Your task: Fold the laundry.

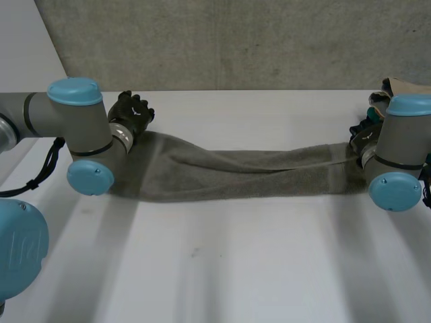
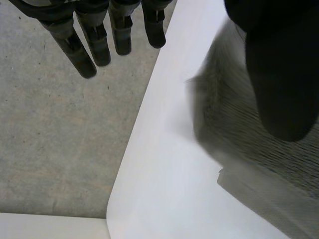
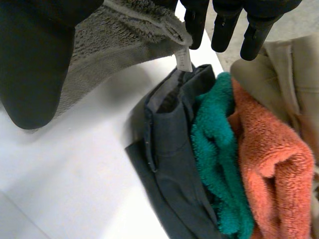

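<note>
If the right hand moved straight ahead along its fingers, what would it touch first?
Probably the clothes pile just past the fingertips of the right hand: the dark garment or the teal cloth first, though depth is unclear.

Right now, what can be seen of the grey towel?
The grey towel is fuzzy terry cloth, bunched lengthwise into a creased band stretched across the white table. The right hand pinches one hemmed corner, where a small white tag hangs; the left hand has its thumb over the other end, fingers straight.
</note>
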Motion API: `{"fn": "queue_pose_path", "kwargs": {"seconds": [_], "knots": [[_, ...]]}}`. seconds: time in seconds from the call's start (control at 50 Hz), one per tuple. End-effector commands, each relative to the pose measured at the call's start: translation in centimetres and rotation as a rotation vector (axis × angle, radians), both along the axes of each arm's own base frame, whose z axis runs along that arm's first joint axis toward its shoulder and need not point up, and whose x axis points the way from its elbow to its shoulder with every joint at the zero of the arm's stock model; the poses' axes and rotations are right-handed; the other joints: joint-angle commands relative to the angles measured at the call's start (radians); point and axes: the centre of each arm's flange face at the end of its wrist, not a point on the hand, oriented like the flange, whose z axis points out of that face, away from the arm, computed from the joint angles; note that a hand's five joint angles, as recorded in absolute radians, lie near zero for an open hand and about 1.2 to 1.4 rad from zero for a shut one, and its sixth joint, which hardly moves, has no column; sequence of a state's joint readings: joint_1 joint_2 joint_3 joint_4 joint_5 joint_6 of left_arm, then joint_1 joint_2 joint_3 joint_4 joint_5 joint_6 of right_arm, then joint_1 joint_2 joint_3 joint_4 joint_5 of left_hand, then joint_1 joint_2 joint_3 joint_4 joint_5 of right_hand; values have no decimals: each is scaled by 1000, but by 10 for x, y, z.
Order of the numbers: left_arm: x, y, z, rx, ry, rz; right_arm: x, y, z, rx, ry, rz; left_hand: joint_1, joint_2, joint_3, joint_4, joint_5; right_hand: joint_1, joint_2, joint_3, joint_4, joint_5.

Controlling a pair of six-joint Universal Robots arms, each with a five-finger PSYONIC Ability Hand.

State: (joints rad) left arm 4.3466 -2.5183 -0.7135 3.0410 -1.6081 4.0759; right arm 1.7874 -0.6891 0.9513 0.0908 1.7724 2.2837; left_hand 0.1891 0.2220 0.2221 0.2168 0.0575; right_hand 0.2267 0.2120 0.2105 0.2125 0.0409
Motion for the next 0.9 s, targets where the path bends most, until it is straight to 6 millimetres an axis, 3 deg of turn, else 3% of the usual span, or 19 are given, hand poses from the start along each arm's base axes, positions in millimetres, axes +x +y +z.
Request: {"fn": "queue_pose_path", "kwargs": {"seconds": [0.02, 0.12, 0.28, 0.32, 0.34, 0.38, 0.42, 0.48, 0.64, 0.76, 0.86, 0.9], "knots": [[2, 7, 7, -3, 6, 40, 5, 5, 23, -72, -76, 16, -15, -48, -48, -42, -58, -52, -37, -36, -38, -41], [5, 18, 12, 28, 44, 25, 8, 19, 42, -88, -175, 75, -15, -48, -48, -42, -58, -52, -37, -36, -38, -41], [6, 23, 13, 29, 87, -13, 6, 36, 43, -3, -141, 95, -15, -48, -48, -42, -58, -52, -37, -36, -38, -41], [6, 23, 13, 30, 86, -12, 3, 38, 40, 23, -125, 89, -15, -48, -48, -42, -58, 187, 202, 203, 201, 198], [8, 22, 12, 31, 88, -7, 0, 37, 40, 34, -118, 86, -15, -48, -48, -42, -58, 601, 616, 617, 615, 613], [8, 22, 11, 32, 89, -5, -3, 33, 40, 32, -117, 77, -15, -48, -48, -42, -58, 755, 770, 771, 769, 766], [9, 21, 11, 33, 90, -3, -6, 26, 41, 20, -124, 62, -15, -48, -48, -42, -58, 636, 651, 652, 650, 647], [9, 21, 11, 33, 92, -3, -9, 20, 43, 4, -145, 44, -15, -48, -48, -42, -58, -52, -37, -36, -38, -41], [8, 22, 11, 41, 104, -1, -11, -1, 61, -109, -272, 0, -15, -48, -48, -42, -58, -52, -37, -36, -38, -41], [10, 24, 14, 49, 122, 4, -8, -1, 65, -119, -293, 13, -15, -48, -48, -42, -58, -52, -37, -36, -38, -41], [9, 26, 18, 54, 152, 2, -2, 2, 56, -73, -299, 63, -15, -48, -48, -42, -58, -52, -37, -36, -38, -41], [8, 26, 19, 55, 160, 0, 3, 5, 42, -14, -297, 96, -15, -48, -48, -42, -58, -52, -37, -36, -38, -41]]}}
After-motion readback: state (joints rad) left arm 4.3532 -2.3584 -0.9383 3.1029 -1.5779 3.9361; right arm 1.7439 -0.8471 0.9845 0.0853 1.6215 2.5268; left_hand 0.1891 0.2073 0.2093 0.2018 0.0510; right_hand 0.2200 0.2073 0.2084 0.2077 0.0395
